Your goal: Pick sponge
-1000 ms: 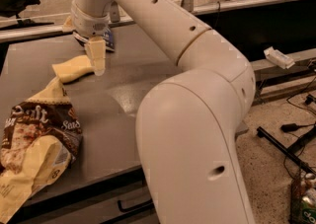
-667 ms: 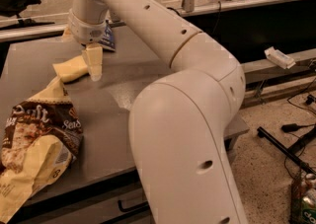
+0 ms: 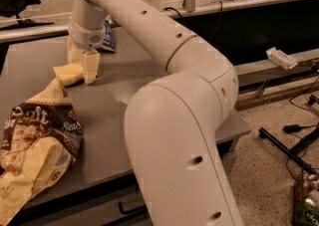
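Seemingly the pincer (image 3: 82,69) hangs low over the counter (image 3: 30,65), fingers parted astride one end of the sponge (image 3: 66,74), placed to close on it

Snack bag (image 3: 35,145): white "Salt", partial "Sea".

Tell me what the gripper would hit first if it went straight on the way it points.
The gripper points down at the table, at one end of the sponge. It would likely meet the sponge first, then the table; depth is unclear, so it might land beside it.
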